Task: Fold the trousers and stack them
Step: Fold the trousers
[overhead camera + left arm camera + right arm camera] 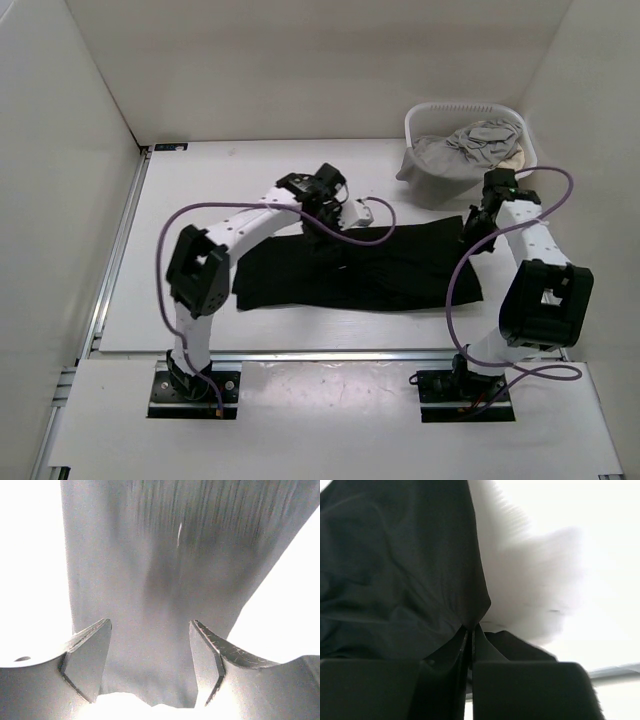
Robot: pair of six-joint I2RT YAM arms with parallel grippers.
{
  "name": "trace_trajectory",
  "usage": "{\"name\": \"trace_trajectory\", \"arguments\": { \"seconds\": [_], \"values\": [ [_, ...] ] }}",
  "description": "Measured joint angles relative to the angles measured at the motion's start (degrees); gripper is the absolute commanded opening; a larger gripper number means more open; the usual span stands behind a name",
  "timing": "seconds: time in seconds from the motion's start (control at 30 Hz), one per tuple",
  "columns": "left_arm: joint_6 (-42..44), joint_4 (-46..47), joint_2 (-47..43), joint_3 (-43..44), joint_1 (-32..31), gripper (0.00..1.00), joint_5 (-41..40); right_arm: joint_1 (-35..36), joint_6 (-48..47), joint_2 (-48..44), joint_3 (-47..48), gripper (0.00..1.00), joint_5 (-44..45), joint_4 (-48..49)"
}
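The black trousers point(360, 270) lie spread lengthwise across the white table, between the two arms. My left gripper point(325, 222) hovers over their far edge near the middle; in the left wrist view point(150, 655) its jaws stand wide apart with the fabric point(165, 580) below and nothing between them. My right gripper point(475, 225) is at the trousers' right end. In the right wrist view point(469, 630) its jaws are pressed together on a corner of the black cloth point(395, 570), which rises from the pinch.
A white basket point(440, 175) at the back right holds a grey garment point(475, 145) and a bit of beige cloth point(517, 155). White walls close the table on three sides. A metal rail point(120, 240) runs along the left edge.
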Motion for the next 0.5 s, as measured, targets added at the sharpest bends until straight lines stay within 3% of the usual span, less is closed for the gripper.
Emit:
{"name": "trace_trajectory", "arguments": {
  "seconds": [0.2, 0.37, 0.5],
  "values": [
    [-0.8, 0.7, -9.6, -13.3, 10.4, 0.75, -1.4, -0.9, -1.2, -0.9, 7.4, 0.0, 8.9, -9.3],
    [-3.4, 2.3, -5.6, -16.4, 16.3, 0.75, -2.5, 1.5, -0.7, -0.8, 17.9, 0.0, 12.9, -17.2],
    [-5.0, 3.6, 0.3, -14.6, 15.6, 0.75, 0.2, 12.1, 1.4, 0.5, 27.1, 0.0, 15.6, -20.0]
  ]
}}
